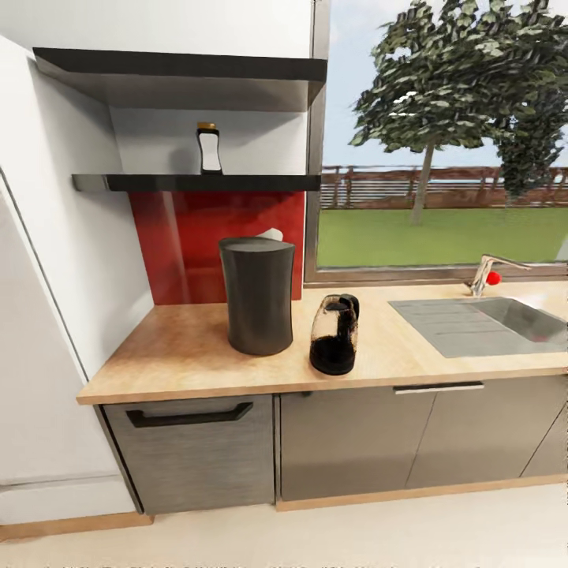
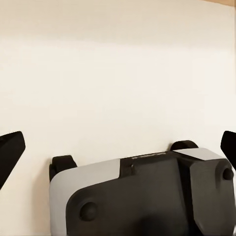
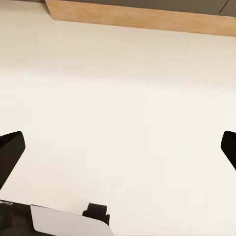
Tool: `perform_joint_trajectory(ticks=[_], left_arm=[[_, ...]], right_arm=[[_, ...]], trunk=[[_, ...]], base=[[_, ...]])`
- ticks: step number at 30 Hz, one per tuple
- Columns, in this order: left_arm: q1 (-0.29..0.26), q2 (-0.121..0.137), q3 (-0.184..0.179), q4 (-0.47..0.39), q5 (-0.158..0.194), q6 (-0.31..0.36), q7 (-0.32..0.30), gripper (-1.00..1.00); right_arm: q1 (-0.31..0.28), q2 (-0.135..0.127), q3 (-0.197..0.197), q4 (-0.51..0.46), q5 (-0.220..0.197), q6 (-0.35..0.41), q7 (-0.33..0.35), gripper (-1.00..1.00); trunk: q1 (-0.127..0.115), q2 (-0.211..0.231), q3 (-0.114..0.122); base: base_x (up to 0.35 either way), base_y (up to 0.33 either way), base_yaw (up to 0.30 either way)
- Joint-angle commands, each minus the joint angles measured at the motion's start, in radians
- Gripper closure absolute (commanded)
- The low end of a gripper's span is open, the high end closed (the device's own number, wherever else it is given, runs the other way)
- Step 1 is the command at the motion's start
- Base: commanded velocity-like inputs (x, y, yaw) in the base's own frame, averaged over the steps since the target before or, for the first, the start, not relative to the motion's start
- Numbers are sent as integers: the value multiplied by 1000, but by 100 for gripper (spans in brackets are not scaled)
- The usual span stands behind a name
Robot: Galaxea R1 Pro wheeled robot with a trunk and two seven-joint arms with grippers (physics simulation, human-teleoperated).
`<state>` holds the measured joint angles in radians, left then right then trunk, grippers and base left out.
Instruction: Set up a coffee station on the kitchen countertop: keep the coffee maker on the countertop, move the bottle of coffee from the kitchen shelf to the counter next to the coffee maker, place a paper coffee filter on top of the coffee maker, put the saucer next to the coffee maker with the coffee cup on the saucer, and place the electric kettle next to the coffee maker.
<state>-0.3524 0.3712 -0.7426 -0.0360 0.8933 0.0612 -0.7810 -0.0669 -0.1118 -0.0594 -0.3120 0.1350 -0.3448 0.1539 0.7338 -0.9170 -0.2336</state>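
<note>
The coffee maker (image 1: 256, 296), a dark grey cylinder, stands on the wooden countertop (image 1: 173, 347) in front of the red backsplash. A small white thing (image 1: 272, 234) peeks over its top from behind; what it is I cannot tell. Just to its right stands the electric kettle (image 1: 334, 334), glass with a black base and handle. The bottle of coffee (image 1: 209, 148), dark with a yellow cap, is upright on the lower black shelf (image 1: 260, 183). My left gripper (image 2: 122, 142) hangs open over pale floor, above the robot's base. The right gripper (image 3: 120, 140) is also open, over floor.
A steel sink (image 1: 489, 323) with a faucet (image 1: 489, 272) lies at the counter's right under a big window. A white fridge (image 1: 39, 379) bounds the counter on the left. Grey cabinet fronts (image 1: 355, 442) and a drawer handle (image 1: 189, 414) sit below. A second shelf (image 1: 181, 67) hangs above the bottle.
</note>
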Motion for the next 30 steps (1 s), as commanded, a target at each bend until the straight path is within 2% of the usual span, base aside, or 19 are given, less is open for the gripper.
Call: perform_joint_trajectory(ticks=[1, 5, 9, 13, 17, 21, 23, 24, 25, 28, 29, 30], left_arm=[[-1, 0, -8, -2, 10, 7, -3, -100], [0, -5, -14, -24, 10, 17, -2, -100], [-1, -6, -12, -122, 10, 28, 2, -100], [-1, -4, -4, -256, 10, 68, 4, -100], [0, 1, 30, -387, 10, 98, 5, -100], [-2, 3, 55, -587, 10, 120, 6, -100], [-2, 3, 68, -671, 10, 169, 9, -100], [-2, 4, 76, -696, 10, 189, 9, -100], [-2, 4, 102, -739, 10, 224, 11, -100], [-2, 4, 153, -791, 10, 263, 12, -100], [-2, 5, 186, -825, 9, 284, 12, -100], [-2, 8, 222, -894, 8, 332, 12, -100]], right_arm=[[-1, 0, -7, 0, 9, -3, 4, -100], [-1, 0, -7, 1, 7, -3, 5, -100], [-2, 0, -8, 1, 4, -2, 5, -100], [-1, 0, -8, 1, 4, -2, 6, -100], [-1, 0, -8, 1, 4, -2, 6, -100], [-1, 0, -8, 1, 5, -2, 6, -100], [-1, 0, -8, 1, 5, -2, 6, -100], [-1, 0, -8, 1, 5, -2, 6, -100], [-1, 0, -8, 1, 4, -2, 6, -100], [-1, 0, -8, 1, 4, -1, 6, -100], [-1, 0, -8, 1, 3, -1, 7, -100], [-1, 0, -7, 1, 3, -1, 7, -100]], trunk=[[0, -1, -1], [0, -1, -1], [0, -1, -1], [0, -1, -1], [0, -1, -1], [0, -1, -1], [0, -1, -1], [0, -1, -1], [0, -1, -1], [0, -1, -1], [0, -1, -1], [0, -1, -1]], base=[[-113, 1, 0], [-49, 0, 0], [-13, 0, 0], [-3, 0, 0], [-1, 0, 0], [0, 0, 0], [0, 0, 0], [0, 0, 0], [0, 0, 0], [0, 0, 0], [0, 0, 0], [0, 0, 0]])
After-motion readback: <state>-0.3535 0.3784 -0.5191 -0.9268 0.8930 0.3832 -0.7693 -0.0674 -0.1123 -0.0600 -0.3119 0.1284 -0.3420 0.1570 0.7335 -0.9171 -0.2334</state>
